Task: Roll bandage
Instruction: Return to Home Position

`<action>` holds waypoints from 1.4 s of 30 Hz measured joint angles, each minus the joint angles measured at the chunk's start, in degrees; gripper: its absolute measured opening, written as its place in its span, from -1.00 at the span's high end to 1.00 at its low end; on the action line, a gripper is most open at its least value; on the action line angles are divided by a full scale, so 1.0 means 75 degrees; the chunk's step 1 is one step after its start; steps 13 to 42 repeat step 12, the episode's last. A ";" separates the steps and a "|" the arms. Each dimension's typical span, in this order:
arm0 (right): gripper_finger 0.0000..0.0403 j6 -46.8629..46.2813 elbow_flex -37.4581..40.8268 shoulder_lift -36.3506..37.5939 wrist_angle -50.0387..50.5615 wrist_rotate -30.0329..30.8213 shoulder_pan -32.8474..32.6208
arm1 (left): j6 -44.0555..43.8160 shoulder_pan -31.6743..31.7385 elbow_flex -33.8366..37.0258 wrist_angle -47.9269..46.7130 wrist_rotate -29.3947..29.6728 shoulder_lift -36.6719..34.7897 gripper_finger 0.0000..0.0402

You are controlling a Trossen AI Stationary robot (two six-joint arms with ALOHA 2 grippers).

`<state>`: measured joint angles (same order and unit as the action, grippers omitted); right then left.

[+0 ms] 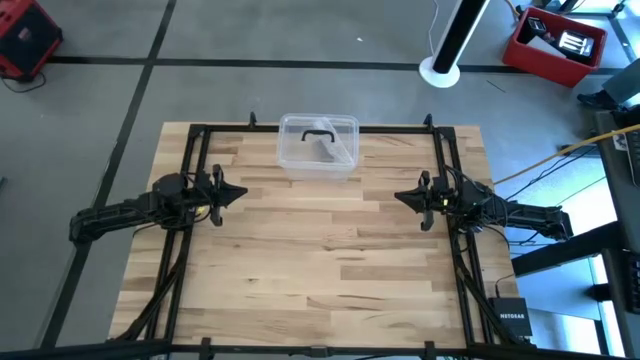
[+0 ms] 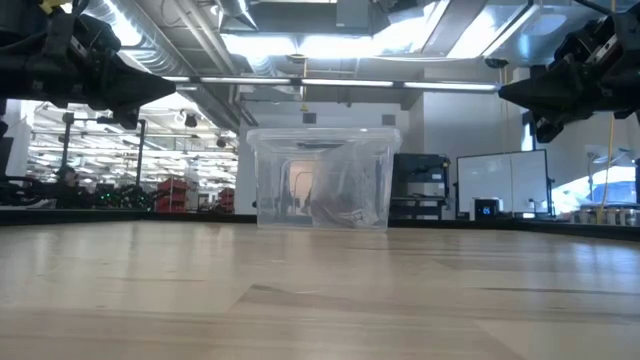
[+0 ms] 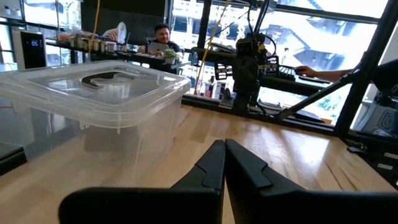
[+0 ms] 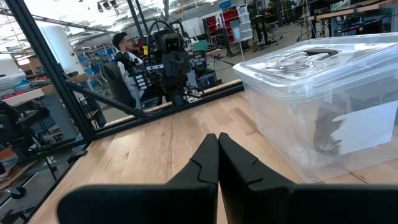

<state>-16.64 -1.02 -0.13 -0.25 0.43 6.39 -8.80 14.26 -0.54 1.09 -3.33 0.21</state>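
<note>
The left gripper [image 1: 242,192] and right gripper [image 1: 398,197] each have their jaws pressed together on nothing. The bandage [image 4: 323,127] lies well ahead of both, between them, in a crinkled bag [image 2: 345,188] inside the lidded box [image 1: 295,160]. Soft and light, it would likely unroll if pinched at an end, so grip across the roll; through bag and box it is only a dim dark shape.
</note>
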 joint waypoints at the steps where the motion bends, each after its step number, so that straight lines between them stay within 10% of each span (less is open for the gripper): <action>1: 0.97 0.0000 0.0000 -0.0001 0.0000 0.0000 0.0000 | 0.0023 0.0000 0.0000 0.0002 0.0000 0.0000 0.98; 42: 0.97 0.0000 0.0000 0.0001 0.0000 0.0000 0.0000 | 0.0020 0.0000 0.0000 0.0001 0.0000 0.0000 0.98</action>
